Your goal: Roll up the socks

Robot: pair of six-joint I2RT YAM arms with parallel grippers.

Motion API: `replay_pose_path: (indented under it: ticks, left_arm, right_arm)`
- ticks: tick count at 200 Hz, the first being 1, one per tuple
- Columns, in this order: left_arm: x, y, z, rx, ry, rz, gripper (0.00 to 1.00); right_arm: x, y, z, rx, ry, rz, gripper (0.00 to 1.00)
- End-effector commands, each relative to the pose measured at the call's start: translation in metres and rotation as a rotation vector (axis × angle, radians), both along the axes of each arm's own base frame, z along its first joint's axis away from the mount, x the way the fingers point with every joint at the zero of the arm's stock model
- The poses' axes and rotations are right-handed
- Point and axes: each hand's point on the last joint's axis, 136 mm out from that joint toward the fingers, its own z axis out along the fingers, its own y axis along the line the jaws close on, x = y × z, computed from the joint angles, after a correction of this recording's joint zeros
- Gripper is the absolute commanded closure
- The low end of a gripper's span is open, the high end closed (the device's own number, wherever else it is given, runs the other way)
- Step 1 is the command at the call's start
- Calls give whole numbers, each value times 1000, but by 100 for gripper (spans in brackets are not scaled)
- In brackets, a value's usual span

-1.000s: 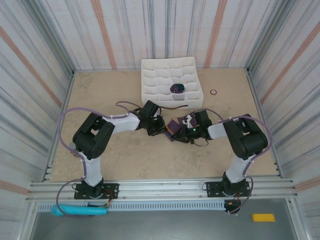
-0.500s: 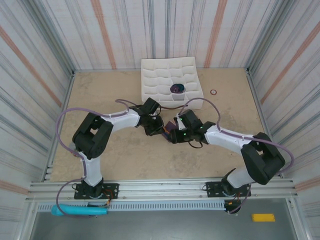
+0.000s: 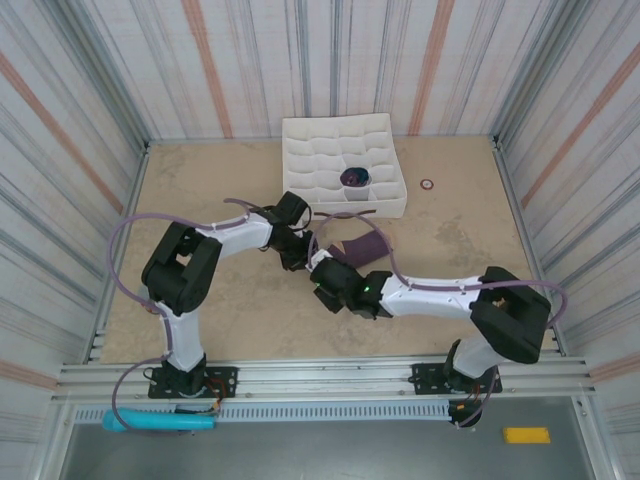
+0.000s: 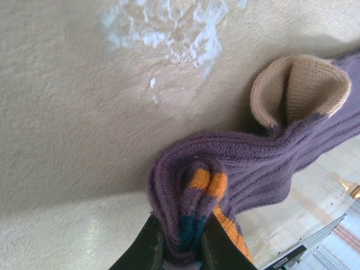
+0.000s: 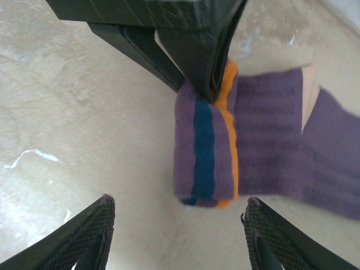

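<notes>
The socks [image 3: 360, 247] are seen near the middle of the table [image 3: 200, 190], just in front of the tray [image 3: 300, 150]. One end is lifted and the rest is trailed flat toward the right. The left gripper [image 4: 179, 247] is clenched on the folded end [image 5: 205, 152], where purple, teal and orange bands are stacked in a short first turn; the peach toe [image 4: 298, 90] is left lying loose beyond it. The right gripper [image 5: 180, 236] is being closed just short of that fold, touching nothing, with its fingers spread wide to either side. The step in hand is judged to be the handover of the started roll. It would be done well if the right fingers were brought squarely across the whole width of the fold, so that both layers are caught together, and closed clear of the left fingers, which are set very close by. The left grip is best kept until the new grip is firm; otherwise the turn is likely to spring open. Light tension should then be held along the trailing length, so that the next turns are wound tight and even toward the toe. Against the frame one second earlier, the right gripper has been drawn off the socks toward the near-left, its arm is now stretched low across the table, and the purple length once covered is exposed — the left gripper has been shifted only slightly leftward.
</notes>
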Motion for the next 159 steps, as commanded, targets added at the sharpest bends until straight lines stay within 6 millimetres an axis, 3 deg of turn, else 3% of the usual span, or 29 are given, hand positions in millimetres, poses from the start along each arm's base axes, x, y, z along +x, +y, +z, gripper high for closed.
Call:
replay_pose_path:
  ticks: [1,77,92,111,140,159]
  left_arm:
    - [-8,5,-8,19,56,-25,100]
    - [-10,6,-8,15,65,-31,100]
    - [-11,6,-8,13,68,-29,100]
    - [-10,4,-8,-4,66,-24,100]
    - [-8,4,-4,-17,35,-13,61]
    - [-4,4,2,-22,4,-5,39]
  right_arm:
    - [20,3,5,-108,-165,-6,38]
    - [32,5,-28,-223,-237,-47,47]
    - [31,4,-33,-233,-229,-47,55]
    - [29,3,-39,-236,-209,-48,74]
    - [25,-1,-46,-209,-156,-60,100]
    - [22,-5,-55,-165,-75,-71,100]
